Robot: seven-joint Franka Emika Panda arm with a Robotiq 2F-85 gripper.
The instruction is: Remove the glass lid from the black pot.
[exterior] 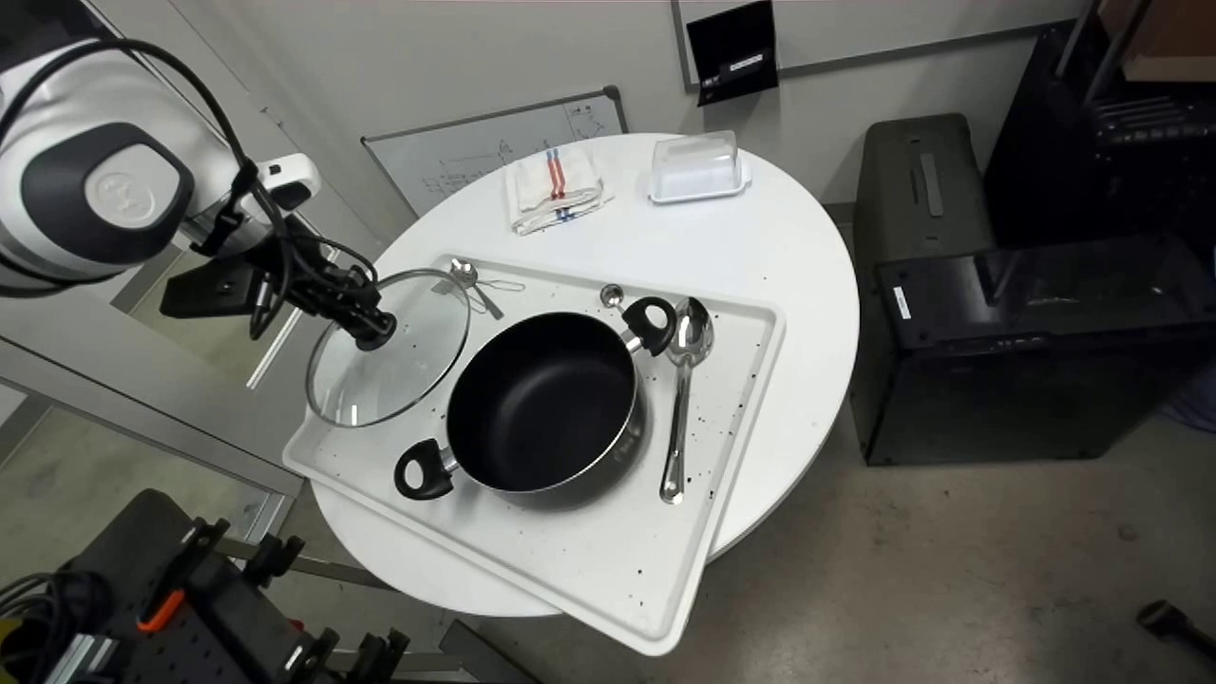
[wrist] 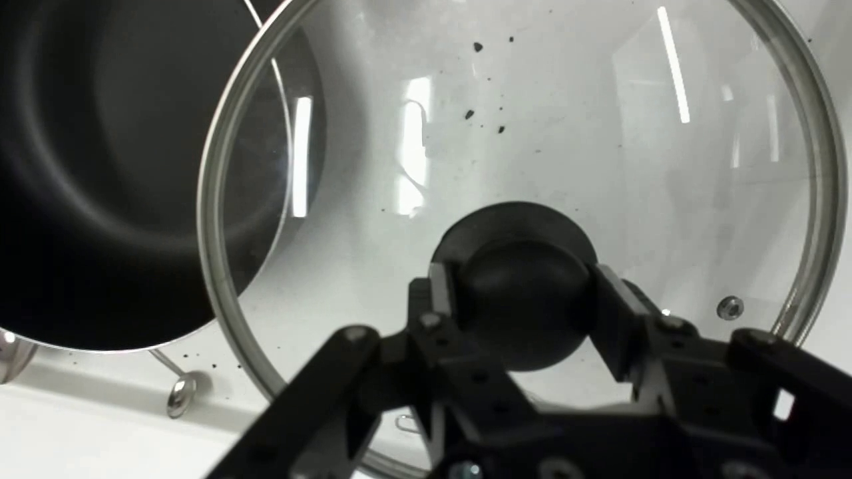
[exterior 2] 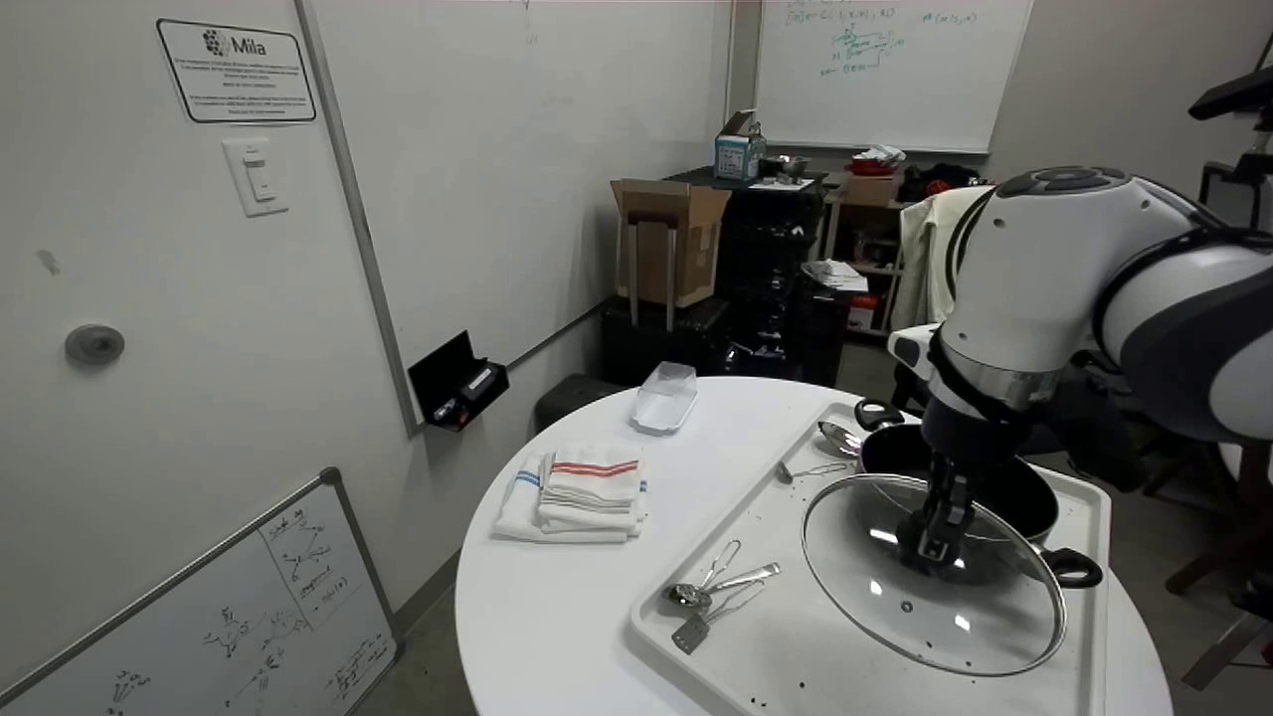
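The lid [wrist: 539, 150] is beside the pot [exterior: 544, 404], beneath the gripper [wrist: 526, 293] pinching its knob [wrist: 526, 319]; towels [exterior: 556, 188] show in both exterior views only.

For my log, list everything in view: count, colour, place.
Round table: 1, white, beneath tray.
Tray: 1, white, on table.
Cooking pot: 1, black, uncovered, on tray.
Glass lid: 1, clear, metal rim, above tray.
Large spoon: at least 1, silver, beside pot.
Small utensils: several overlapping, silver, along tray edge.
Dish towels: one stack, white, striped, on table.
Butter dish: 1, white, clear cover, on table.
Box-like bin: 1, black, beside table.
Whiteboards: at least 3, white, mounted or leaning.
Light switch: 1, white, wall-mounted.
Mila sign: 1, white, above switch.
Boxes and clutter: uncounted, mixed colours, background.
Robot arm: 1, white and grey, over tray.
Pincer: 1, black, clamped on lid knob.
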